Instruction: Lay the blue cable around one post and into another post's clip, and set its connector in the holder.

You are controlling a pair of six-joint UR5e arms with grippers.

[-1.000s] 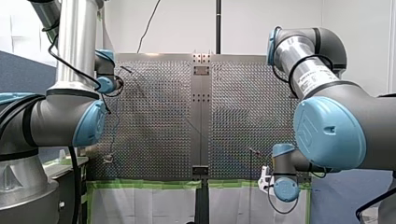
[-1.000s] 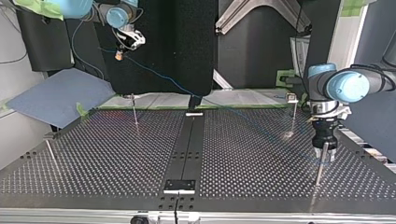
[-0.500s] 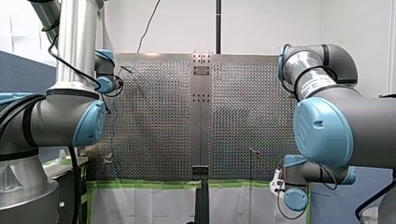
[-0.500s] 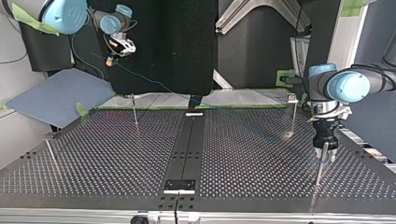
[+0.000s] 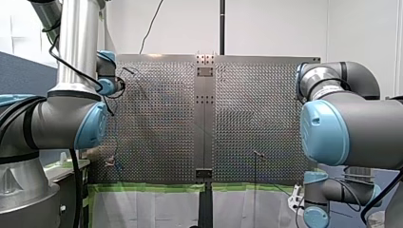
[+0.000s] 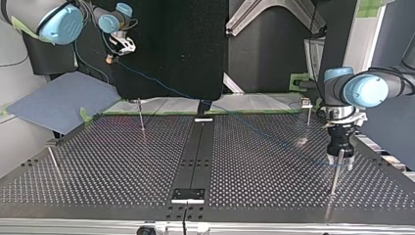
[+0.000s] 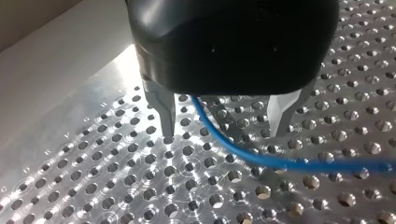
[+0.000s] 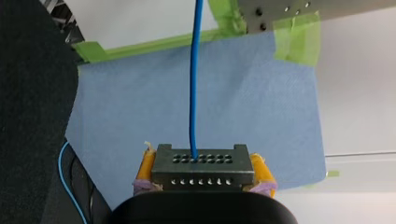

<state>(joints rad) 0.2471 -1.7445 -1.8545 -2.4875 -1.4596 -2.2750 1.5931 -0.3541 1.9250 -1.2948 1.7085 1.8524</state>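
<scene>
My right gripper (image 8: 204,176) is shut, its yellow pads clamping a dark grey connector (image 8: 203,164) with rows of holes. The blue cable (image 8: 194,84) runs straight out of that connector. In the top view this gripper (image 6: 112,55) hangs high beyond the table's far left corner, and the cable (image 6: 156,85) slants down across the table to my left gripper (image 6: 341,164). That gripper stands low beside a thin metal post (image 6: 334,176). In the left wrist view its metal fingers (image 7: 166,114) are open, and the cable (image 7: 243,157) passes loosely between them just above the perforated plate.
More thin posts stand on the table (image 6: 98,166): one at the far left (image 6: 141,116), one at the far right (image 6: 308,113), one near the left edge (image 6: 53,160). A small black bracket (image 6: 188,194) sits at the near centre. A blue mat (image 8: 243,107) lies under my right gripper.
My right arm carried the connector further towards the top view's upper left, off the table; in the front view it sank to the lower right. My left gripper stayed by its post.
</scene>
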